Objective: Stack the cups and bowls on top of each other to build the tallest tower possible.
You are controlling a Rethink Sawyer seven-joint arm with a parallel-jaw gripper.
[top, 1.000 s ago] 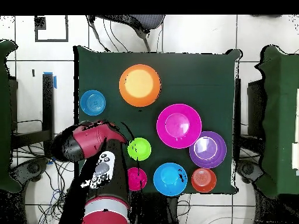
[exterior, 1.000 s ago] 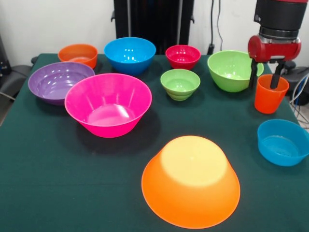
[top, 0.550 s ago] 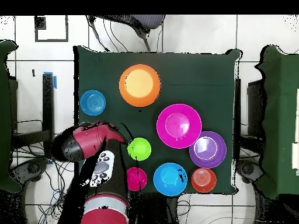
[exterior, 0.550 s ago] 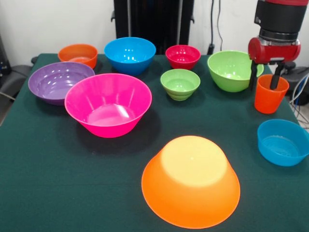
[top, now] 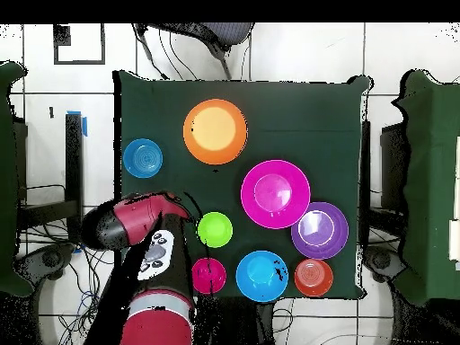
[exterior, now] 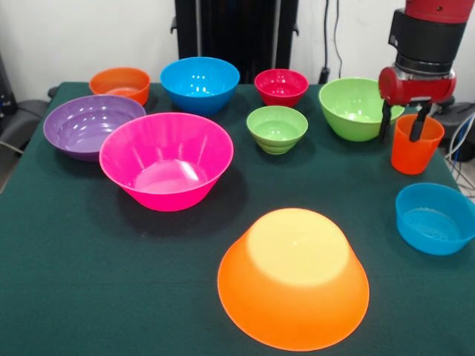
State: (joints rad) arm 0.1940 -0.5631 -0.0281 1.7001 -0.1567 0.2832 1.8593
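Front view: gripper (exterior: 403,124) has lowered slightly since a second ago, fingers apart straddling the near-left rim of the tapered orange-red plastic cup (exterior: 415,144). Cup upright on green cloth table (exterior: 89,245), beside glossy green bowl (exterior: 359,107).

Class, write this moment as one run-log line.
gripper: open, straddling orange-red tumbler rim | tower: unstarted | base: large orange bowl rim-down, bare | tumbler: upright on table

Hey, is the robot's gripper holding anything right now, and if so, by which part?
Nothing is clearly held. The gripper straddles the rim of the orange-red plastic tumbler, one finger inside and one outside, but a closed grip cannot be told.
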